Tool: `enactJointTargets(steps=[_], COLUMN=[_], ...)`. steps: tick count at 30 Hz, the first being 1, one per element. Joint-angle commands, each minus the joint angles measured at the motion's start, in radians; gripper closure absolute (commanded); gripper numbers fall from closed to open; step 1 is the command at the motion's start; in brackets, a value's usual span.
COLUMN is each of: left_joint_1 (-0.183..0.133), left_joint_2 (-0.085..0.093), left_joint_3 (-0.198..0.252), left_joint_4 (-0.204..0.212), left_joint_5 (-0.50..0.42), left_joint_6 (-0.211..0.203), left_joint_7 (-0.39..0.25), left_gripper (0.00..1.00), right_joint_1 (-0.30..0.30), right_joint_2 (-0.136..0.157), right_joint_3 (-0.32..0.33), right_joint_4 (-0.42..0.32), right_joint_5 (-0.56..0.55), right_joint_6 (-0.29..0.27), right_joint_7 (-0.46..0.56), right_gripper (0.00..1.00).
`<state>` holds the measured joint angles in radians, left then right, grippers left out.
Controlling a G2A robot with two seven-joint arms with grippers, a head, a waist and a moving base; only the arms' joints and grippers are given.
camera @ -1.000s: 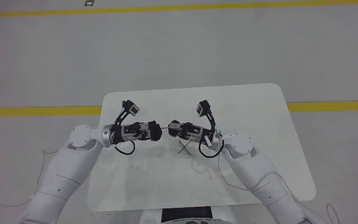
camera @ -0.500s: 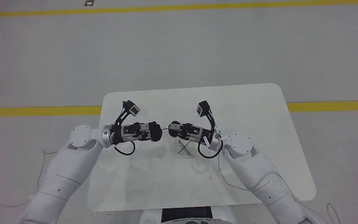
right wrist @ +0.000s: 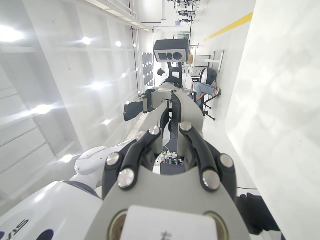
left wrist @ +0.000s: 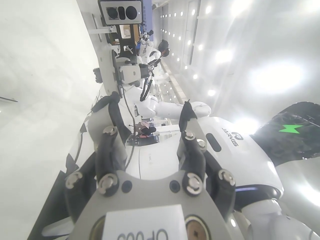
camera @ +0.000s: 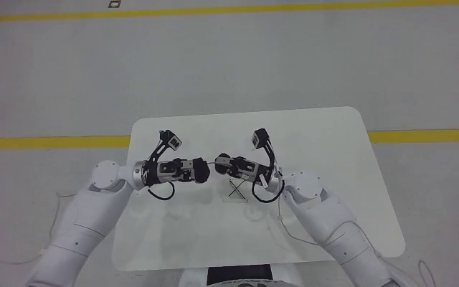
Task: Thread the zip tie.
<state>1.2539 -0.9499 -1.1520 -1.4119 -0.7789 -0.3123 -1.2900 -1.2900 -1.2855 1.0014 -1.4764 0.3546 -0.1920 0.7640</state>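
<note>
Progress: not threaded yet, as far as I can judge. Both arms meet nose to nose over the middle of the tabletop (camera: 323, 143). The left gripper (camera: 201, 171) and right gripper (camera: 221, 163) are just apart, and a thin strand bridges the gap. I take that strand to be the zip tie (camera: 211, 166), held above the surface rather than lying on it.

In the right wrist view the right gripper (right wrist: 170, 106) has its fingers (right wrist: 175, 112) clenched together. I read that as pinching one end of the tie, though the pinch point itself is hidden. In the left wrist view the left gripper (left wrist: 148, 108) has its fingers (left wrist: 187, 118) spread wide with the thin strand between them.

I can't make out head or tail of the tie, or any closed loop. My read is that lining up the ends, feeding the tail through and pulling it snug are all left to do.

Room: the work point is well away from every tabletop edge, with bare surface on the far side and out to both flanks. The X mark (camera: 237, 189) sits just under the right wrist on the near side. The tight spot is between the two grippers, so I'd keep any approach slow and on-axis.
</note>
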Motion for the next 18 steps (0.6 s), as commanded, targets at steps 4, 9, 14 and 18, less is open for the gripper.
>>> enactJointTargets(steps=[4,9,14,18], left_joint_1=[-0.001,-0.002,-0.003,-0.002], left_joint_2=[0.0,0.0,-0.001,-0.001], left_joint_3=[0.0,0.002,-0.001,-0.001], left_joint_4=[0.002,0.003,0.007,0.006], left_joint_5=[0.002,0.005,0.001,-0.002], left_joint_6=[-0.001,-0.001,-0.002,-0.002], left_joint_7=[0.003,0.006,0.014,0.015], left_gripper=[0.53,0.53,0.54,0.54], right_joint_1=[0.003,0.001,0.0,0.0], right_joint_2=[0.001,0.002,0.005,0.006], right_joint_3=[-0.003,-0.001,0.005,0.006], right_joint_4=[0.001,0.004,0.013,0.016], right_joint_5=[-0.013,-0.015,-0.024,-0.031], right_joint_6=[0.001,0.0,0.005,0.006], right_joint_7=[0.002,-0.005,-0.018,-0.022], right_gripper=[1.0,1.0,1.0,1.0])
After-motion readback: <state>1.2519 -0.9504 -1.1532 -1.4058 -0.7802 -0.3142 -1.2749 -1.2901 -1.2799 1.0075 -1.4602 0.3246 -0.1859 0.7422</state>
